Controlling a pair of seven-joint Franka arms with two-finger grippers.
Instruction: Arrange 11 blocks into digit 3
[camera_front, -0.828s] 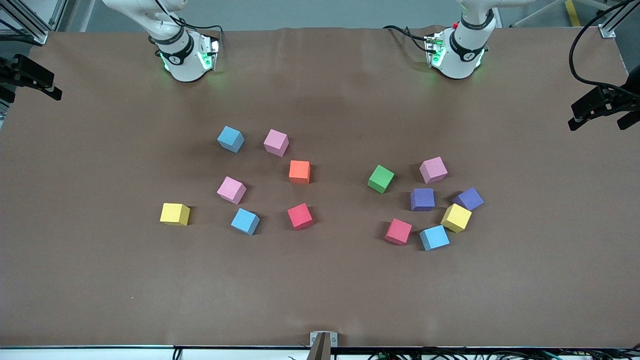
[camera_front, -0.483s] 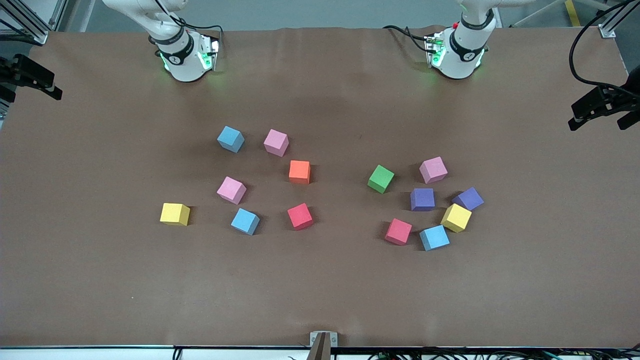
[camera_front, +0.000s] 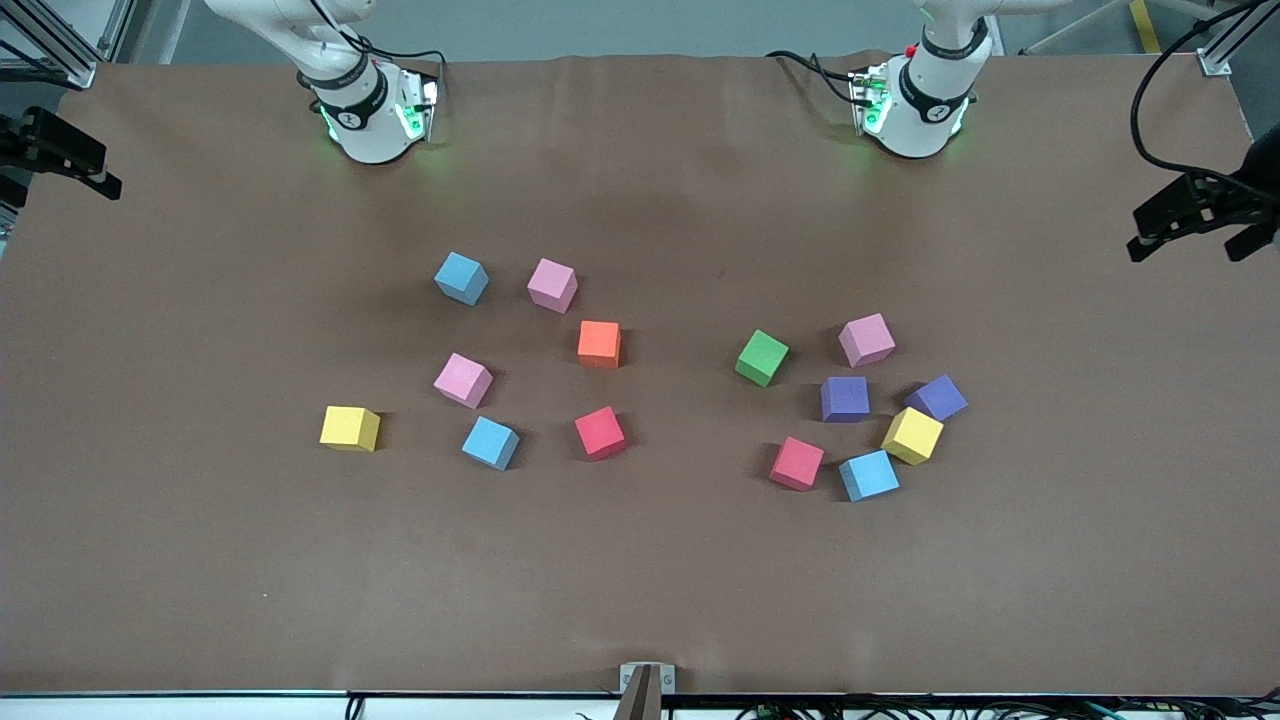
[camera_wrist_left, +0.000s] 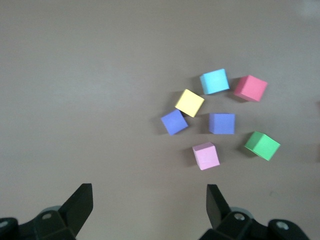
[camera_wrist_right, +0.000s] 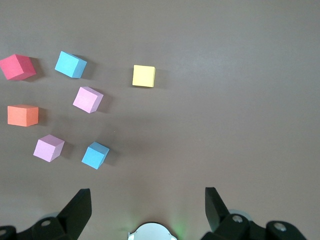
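No block has moved in the last second: fourteen blocks (camera_front: 600, 343) lie scattered in two clusters mid-table (camera_front: 640, 580), no digit begun, while both arms stay high, left gripper (camera_wrist_left: 150, 200) and right gripper (camera_wrist_right: 147, 200) with jaws wide and empty.
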